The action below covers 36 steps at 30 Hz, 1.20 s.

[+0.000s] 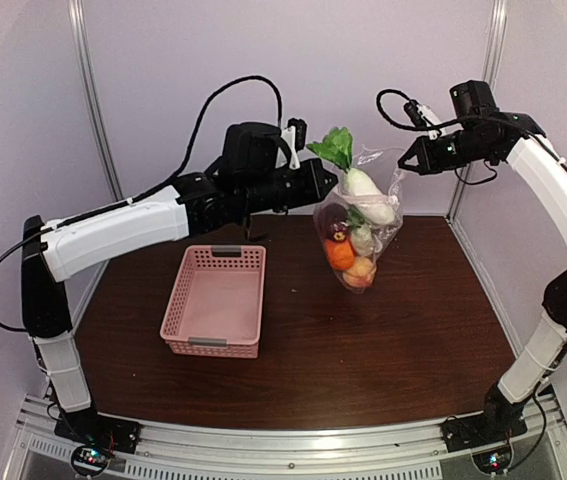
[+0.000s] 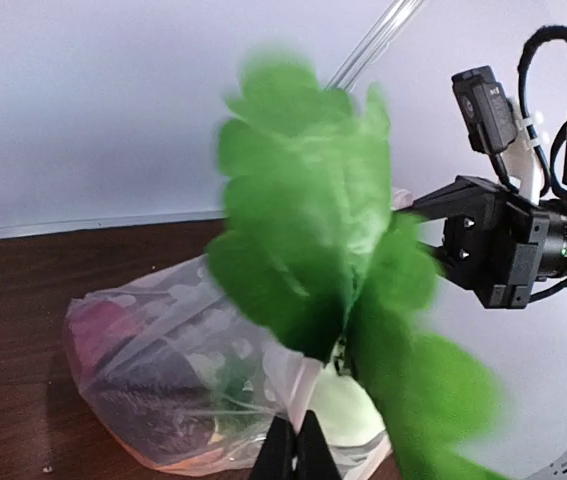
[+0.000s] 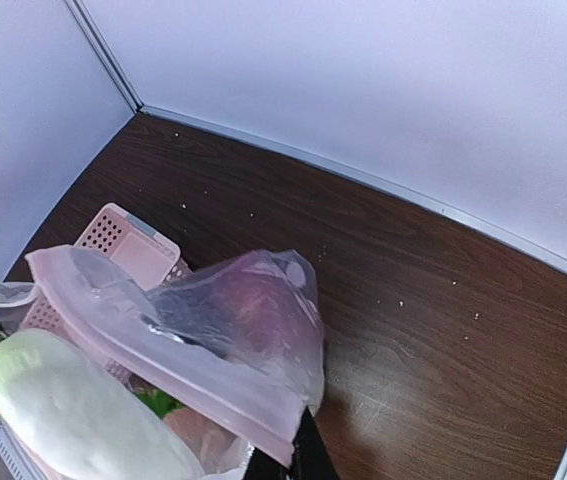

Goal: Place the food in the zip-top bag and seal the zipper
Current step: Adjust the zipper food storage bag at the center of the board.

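The zip-top bag (image 1: 360, 235) hangs above the table, held between both grippers. It holds the food (image 1: 347, 262): red, orange and dark pieces. The white radish (image 1: 365, 190) sticks out of the bag's mouth with its green leaves (image 1: 334, 148) up. My left gripper (image 1: 331, 183) is shut on the left edge of the mouth; in the left wrist view (image 2: 296, 420) blurred leaves (image 2: 313, 250) fill the middle. My right gripper (image 1: 404, 160) is shut on the right end of the zipper strip (image 3: 163, 352), as its wrist view (image 3: 291, 445) shows. The slider tab is not visible.
The pink lattice basket (image 1: 215, 300) stands empty on the brown table (image 1: 383, 350), left of the hanging bag. White walls with metal posts close the back and sides. The right arm's wrist (image 2: 493, 245) shows close beside the bag in the left wrist view.
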{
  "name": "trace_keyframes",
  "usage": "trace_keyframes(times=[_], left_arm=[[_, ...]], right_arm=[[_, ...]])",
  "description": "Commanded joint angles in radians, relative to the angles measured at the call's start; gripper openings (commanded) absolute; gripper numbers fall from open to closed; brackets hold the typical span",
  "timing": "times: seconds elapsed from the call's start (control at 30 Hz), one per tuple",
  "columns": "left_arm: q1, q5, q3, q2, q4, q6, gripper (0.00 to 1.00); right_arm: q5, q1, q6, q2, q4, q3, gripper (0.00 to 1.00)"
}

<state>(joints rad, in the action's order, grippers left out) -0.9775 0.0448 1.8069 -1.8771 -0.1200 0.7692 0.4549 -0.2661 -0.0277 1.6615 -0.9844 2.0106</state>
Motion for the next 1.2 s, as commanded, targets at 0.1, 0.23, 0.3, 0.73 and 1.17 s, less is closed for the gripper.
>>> trace_keyframes(times=[0.1, 0.23, 0.3, 0.73, 1.17], left_arm=[[0.073, -0.209, 0.164, -0.185, -0.270, 0.019, 0.00], [0.108, -0.193, 0.218, -0.228, -0.315, 0.023, 0.00], [0.070, -0.145, 0.196, -0.177, -0.239, -0.040, 0.00], [0.001, -0.119, 0.224, -0.194, -0.225, -0.029, 0.00], [0.016, -0.155, 0.020, -0.046, -0.122, -0.224, 0.63]], right_arm=[[0.011, -0.006, -0.081, -0.021, -0.097, -0.017, 0.00], [0.111, -0.065, -0.106, -0.041, -0.101, -0.079, 0.00], [0.114, -0.082, -0.080, -0.061, -0.065, -0.114, 0.00], [0.040, -0.135, -0.087, 0.052, -0.045, -0.059, 0.00], [0.025, -0.167, -0.155, 0.040, -0.080, -0.053, 0.00]])
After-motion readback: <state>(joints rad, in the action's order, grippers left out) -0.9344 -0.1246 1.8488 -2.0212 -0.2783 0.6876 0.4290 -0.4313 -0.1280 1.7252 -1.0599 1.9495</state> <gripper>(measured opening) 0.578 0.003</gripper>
